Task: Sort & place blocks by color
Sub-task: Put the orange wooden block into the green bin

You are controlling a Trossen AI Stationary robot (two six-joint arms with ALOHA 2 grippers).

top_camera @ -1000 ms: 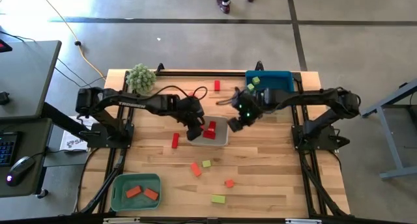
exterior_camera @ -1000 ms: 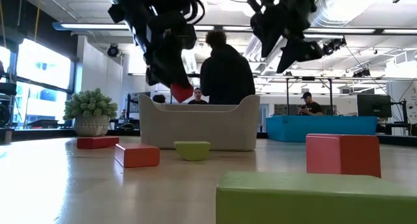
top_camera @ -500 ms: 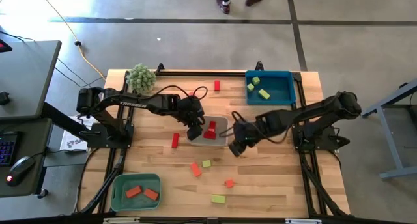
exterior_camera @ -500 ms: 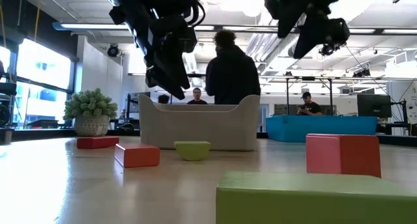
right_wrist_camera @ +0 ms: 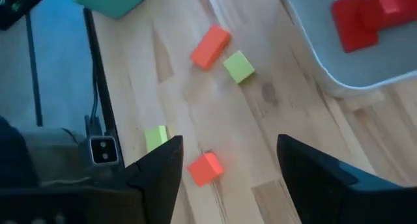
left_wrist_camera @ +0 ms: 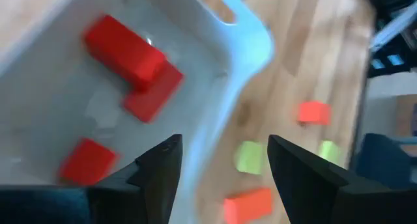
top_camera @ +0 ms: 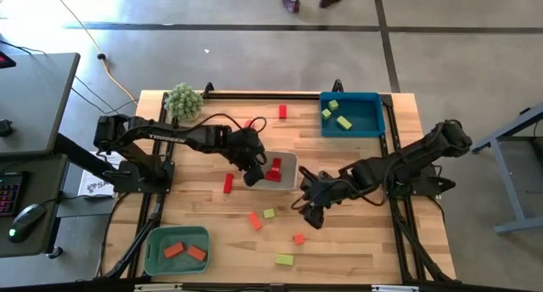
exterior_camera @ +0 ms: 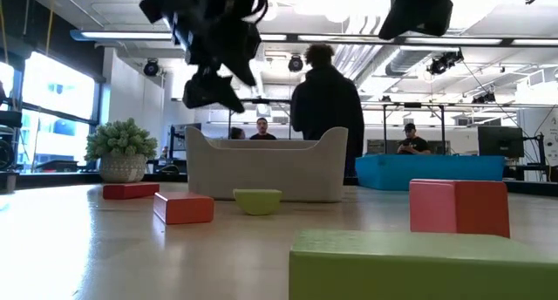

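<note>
My left gripper (top_camera: 252,175) hangs open and empty over the left rim of the grey tray (top_camera: 291,159); the left wrist view (left_wrist_camera: 221,160) looks down on red blocks (left_wrist_camera: 133,58) lying in that tray. My right gripper (top_camera: 310,212), open and empty, hovers right of the loose blocks on the table. Its wrist view (right_wrist_camera: 228,165) shows an orange block (right_wrist_camera: 204,168), a yellow-green block (right_wrist_camera: 155,137), and another orange (right_wrist_camera: 210,46) and yellow-green (right_wrist_camera: 238,66) pair. A red bar (top_camera: 227,183) lies left of the grey tray, and another red block (top_camera: 282,112) lies near the far edge.
A blue tray (top_camera: 371,126) at the far right holds yellow-green blocks. A green tray (top_camera: 153,241) at the near left holds orange blocks. A fuzzy green plant (top_camera: 183,99) stands at the far left. A yellow-green bar (top_camera: 283,260) lies near the near edge. People stand beyond the table (exterior_camera: 327,108).
My right gripper has swung from the grey tray's far right corner toward the near edge, ending right of the loose blocks. A red block that showed at my left gripper's fingertips above the grey tray no longer shows there; that gripper has risen slightly and turned.
</note>
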